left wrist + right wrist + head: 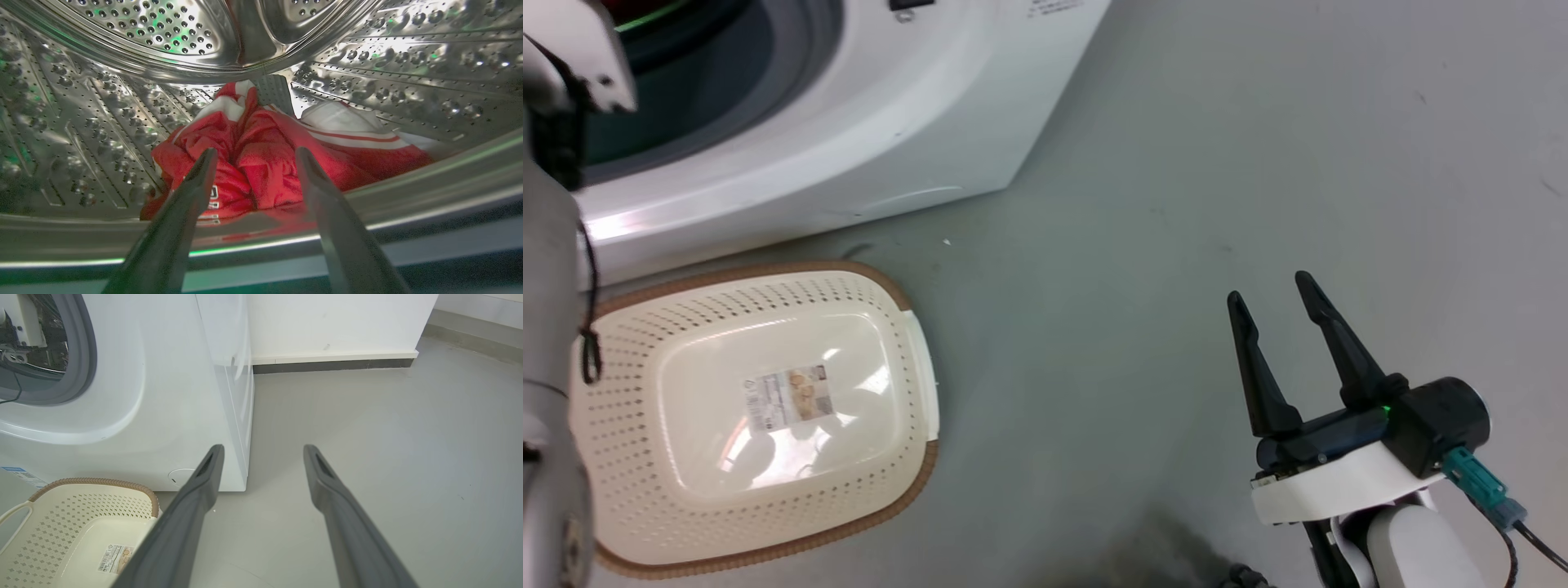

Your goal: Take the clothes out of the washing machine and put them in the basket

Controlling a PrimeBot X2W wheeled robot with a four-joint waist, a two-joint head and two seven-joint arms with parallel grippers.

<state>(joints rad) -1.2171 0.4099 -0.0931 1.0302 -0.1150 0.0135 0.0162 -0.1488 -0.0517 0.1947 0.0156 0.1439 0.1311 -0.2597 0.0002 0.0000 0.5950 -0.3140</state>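
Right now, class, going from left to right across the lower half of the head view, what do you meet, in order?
Pale left arm → cream basket → bare grey floor → right gripper, fingers apart.
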